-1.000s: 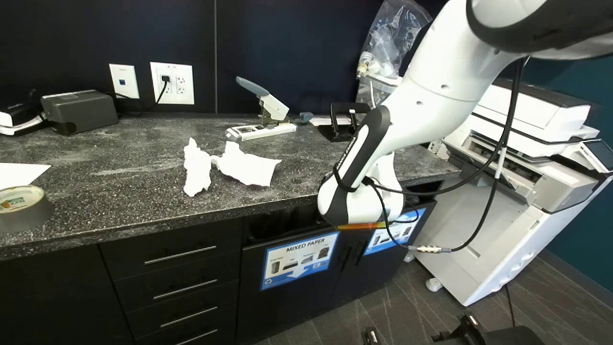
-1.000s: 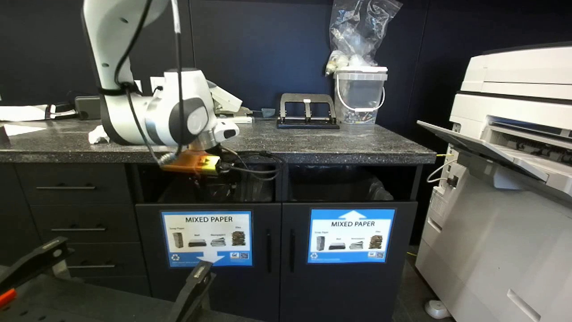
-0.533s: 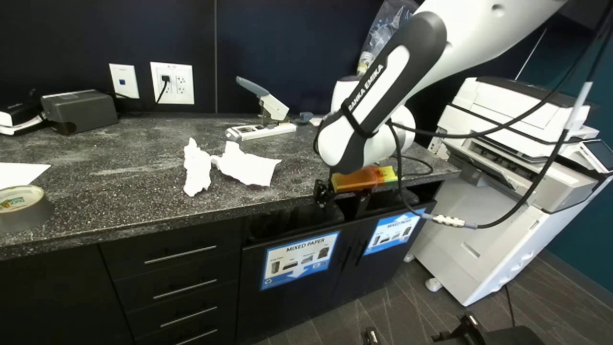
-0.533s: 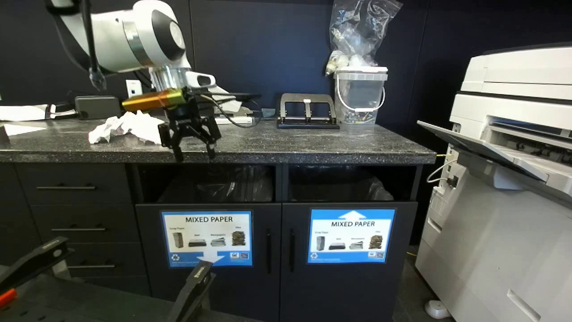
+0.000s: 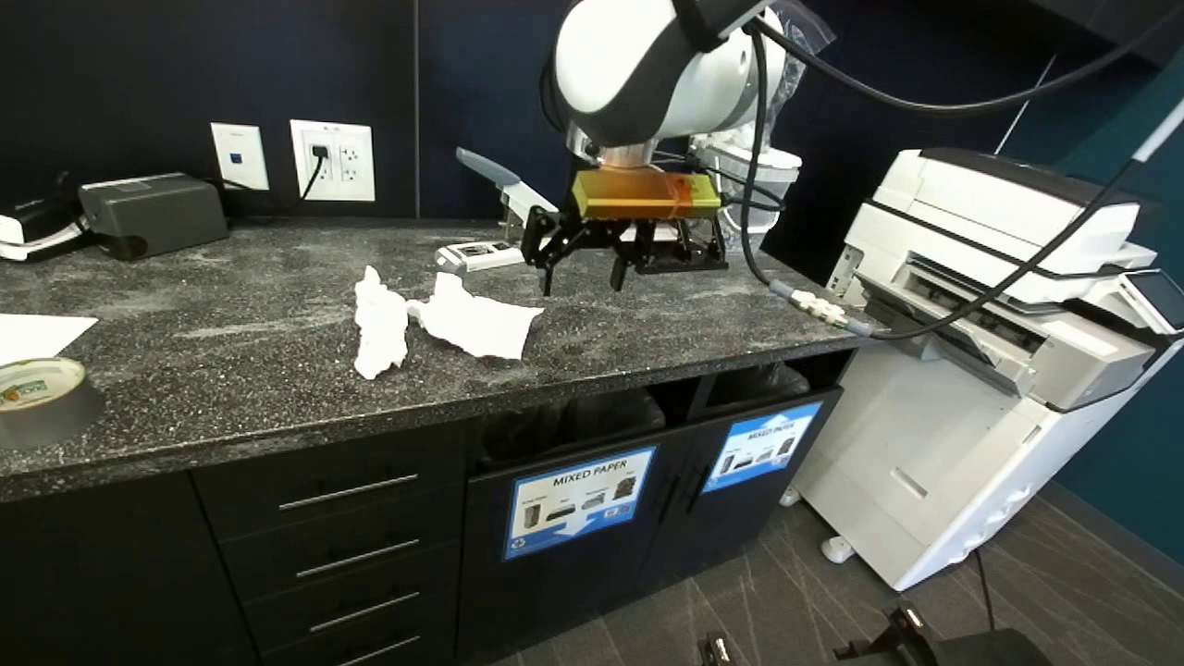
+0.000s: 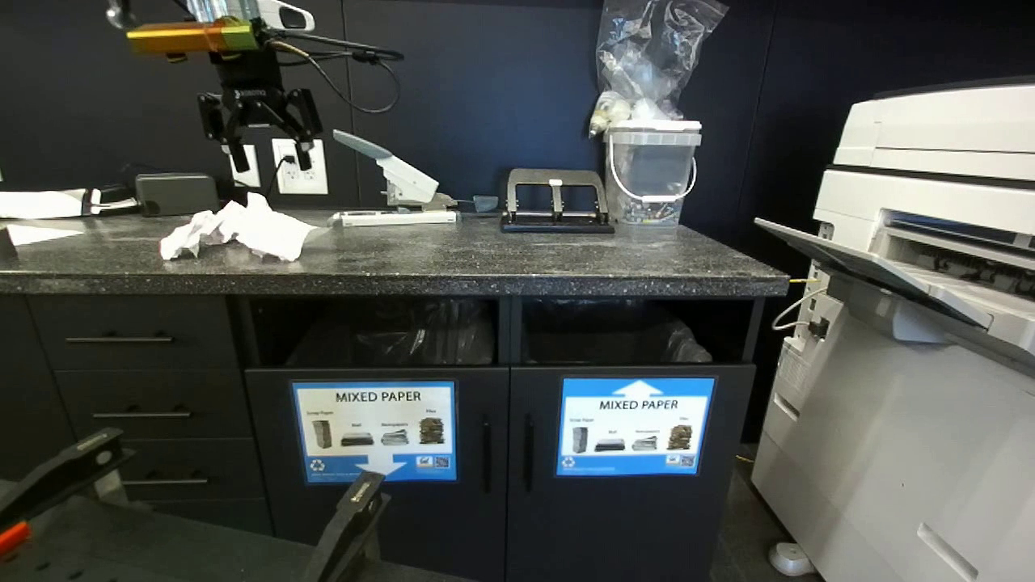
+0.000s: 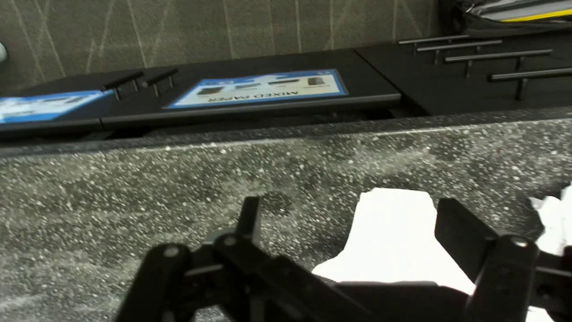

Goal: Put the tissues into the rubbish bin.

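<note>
Two crumpled white tissues lie side by side on the dark speckled countertop: a narrow, peaked one (image 5: 381, 328) and a broader one (image 5: 486, 324). Both exterior views show them, the narrow tissue (image 6: 192, 236) left of the wide tissue (image 6: 271, 230). My gripper (image 6: 272, 159) hangs above the counter, fingers pointing down and spread, holding nothing. In the wrist view the broad tissue (image 7: 395, 232) appears below, between the open fingers of my gripper (image 7: 349, 205). Under the counter, behind a "MIXED PAPER" front, sits a rubbish bin (image 6: 404, 335) with a plastic liner; its inside is dark.
A second lined bin (image 6: 614, 339) stands beside it. At the back are a long-arm stapler (image 6: 404, 182), a hole punch (image 6: 558, 202) and a clear bucket (image 6: 653, 174). A tape roll (image 5: 42, 402) sits near the counter's front edge (image 5: 324, 427); a printer (image 5: 999, 305) stands beyond the counter's end.
My gripper has risen from low at the bin opening and moved back over the countertop, staying open throughout. Both tissues on the counter lie where they were.
</note>
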Controlling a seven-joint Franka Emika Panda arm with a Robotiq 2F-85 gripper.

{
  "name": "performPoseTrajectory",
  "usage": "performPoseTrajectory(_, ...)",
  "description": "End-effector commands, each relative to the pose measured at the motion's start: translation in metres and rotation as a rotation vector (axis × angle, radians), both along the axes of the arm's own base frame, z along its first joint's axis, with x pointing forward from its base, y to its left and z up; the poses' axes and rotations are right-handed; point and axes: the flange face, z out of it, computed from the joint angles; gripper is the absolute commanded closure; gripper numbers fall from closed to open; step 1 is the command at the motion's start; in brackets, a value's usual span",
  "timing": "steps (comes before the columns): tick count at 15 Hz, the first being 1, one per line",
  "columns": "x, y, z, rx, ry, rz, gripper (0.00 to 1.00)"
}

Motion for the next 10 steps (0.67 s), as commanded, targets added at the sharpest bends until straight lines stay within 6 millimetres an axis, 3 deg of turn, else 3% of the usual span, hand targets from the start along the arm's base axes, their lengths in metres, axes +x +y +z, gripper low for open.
performPoseTrajectory(1,0.024,0.018,-0.003,0.041,-0.008,0.148,0.0)
performPoseTrajectory(8,0.079,0.011,-0.055,0.042,0.059,0.485,0.0)
performPoseTrajectory(10,0.099,0.007,-0.061,0.06,0.059,0.548,0.0)
